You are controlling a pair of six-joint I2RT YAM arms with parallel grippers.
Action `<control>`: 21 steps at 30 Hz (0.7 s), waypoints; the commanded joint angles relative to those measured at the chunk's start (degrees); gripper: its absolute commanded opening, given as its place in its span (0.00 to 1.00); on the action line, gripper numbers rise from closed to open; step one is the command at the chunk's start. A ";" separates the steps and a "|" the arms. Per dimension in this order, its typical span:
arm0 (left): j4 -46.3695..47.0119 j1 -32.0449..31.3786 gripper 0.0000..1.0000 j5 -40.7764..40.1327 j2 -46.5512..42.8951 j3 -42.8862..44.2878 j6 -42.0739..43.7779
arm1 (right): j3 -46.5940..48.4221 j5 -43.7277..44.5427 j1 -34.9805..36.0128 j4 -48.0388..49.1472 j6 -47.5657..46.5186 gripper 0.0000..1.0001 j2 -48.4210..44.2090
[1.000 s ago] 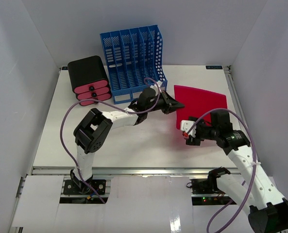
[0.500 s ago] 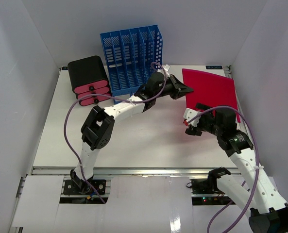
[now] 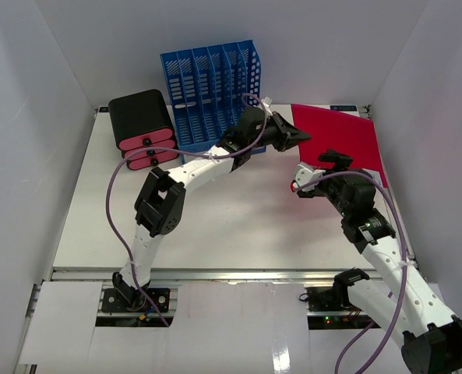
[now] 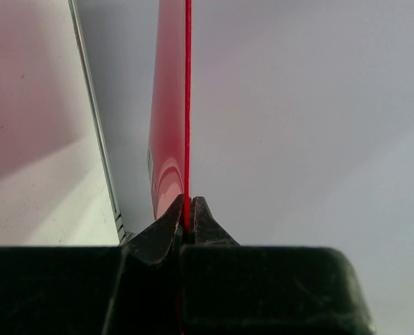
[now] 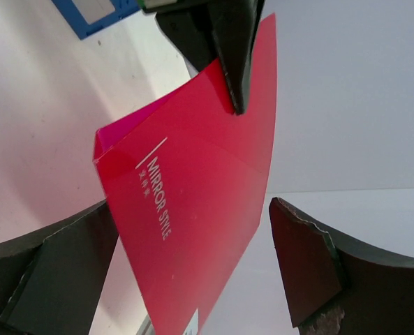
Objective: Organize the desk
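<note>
The left pincer (image 3: 299,138) clamps the red folder's (image 3: 343,140) edge, holding it over the desk's (image 3: 215,226) 1 o'clock corner. The right pincer (image 3: 318,168), released, gapes at the folder's 7 o'clock.

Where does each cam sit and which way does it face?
Top external: high behind the robot, looking down on the desk; left gripper pinching the red folder, right gripper open.
Left wrist: looks along its shut fingers at the red folder edge-on.
Right wrist: looks between its open fingers at the red folder face-on.
Shared: red folder in all; right wrist shows the left gripper.
</note>
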 commanded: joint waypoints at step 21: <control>2.53 3.43 0.53 3.47 -8.97 -1.89 1.37 | 4.95 -2.60 0.27 3.65 3.01 0.08 2.01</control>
